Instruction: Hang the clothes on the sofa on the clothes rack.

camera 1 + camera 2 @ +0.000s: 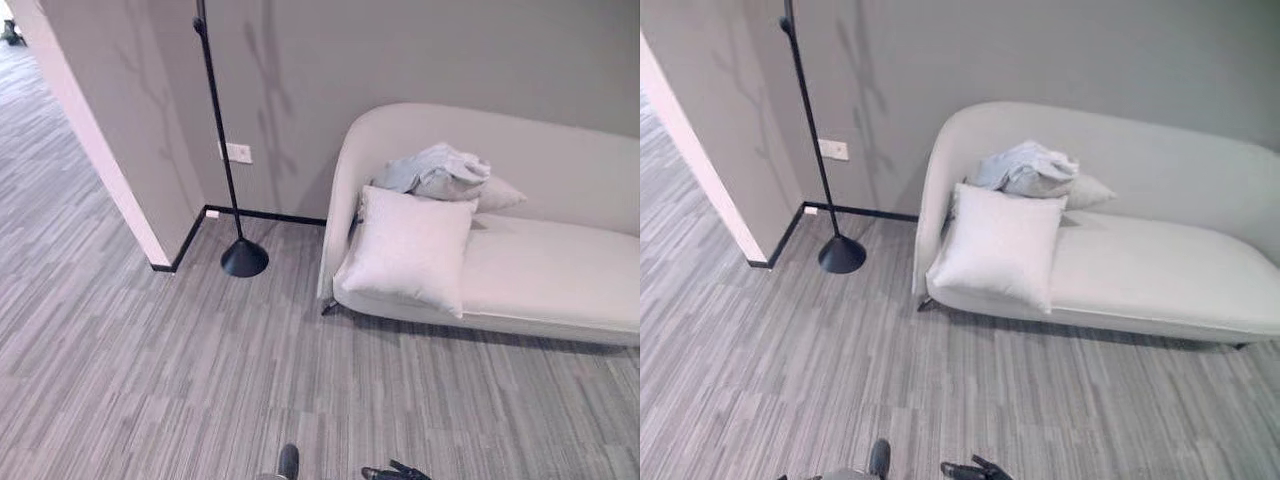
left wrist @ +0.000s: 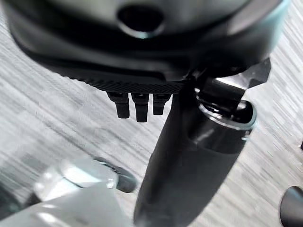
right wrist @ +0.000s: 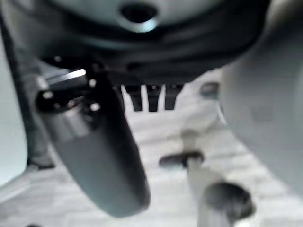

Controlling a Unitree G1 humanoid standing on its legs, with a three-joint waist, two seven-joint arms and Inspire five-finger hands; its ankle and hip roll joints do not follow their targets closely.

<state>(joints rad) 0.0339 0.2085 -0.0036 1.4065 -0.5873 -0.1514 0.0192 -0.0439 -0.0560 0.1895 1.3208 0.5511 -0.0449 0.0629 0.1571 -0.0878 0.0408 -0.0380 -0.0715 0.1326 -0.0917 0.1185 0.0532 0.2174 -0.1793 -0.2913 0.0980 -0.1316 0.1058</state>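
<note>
Both the left robot hand (image 2: pixel 189 142) and the right robot hand (image 3: pixel 94 156) hang low with fingers relaxed and apart, holding nothing. The clothes (image 1: pixel 437 170) lie bunched at about 1 o'clock on the sofa (image 1: pixel 560 270), touching two cushions. A loose grab could drag the front cushion (image 1: pixel 410 250) along, or drop the bundle before it reaches the clothes rack (image 1: pixel 222 140) at 11 o'clock.

Soft, even light; faint branching shadows on the wall (image 1: pixel 270 80); right wrist view badly blurred, floor (image 3: pixel 156 132) washed out.
</note>
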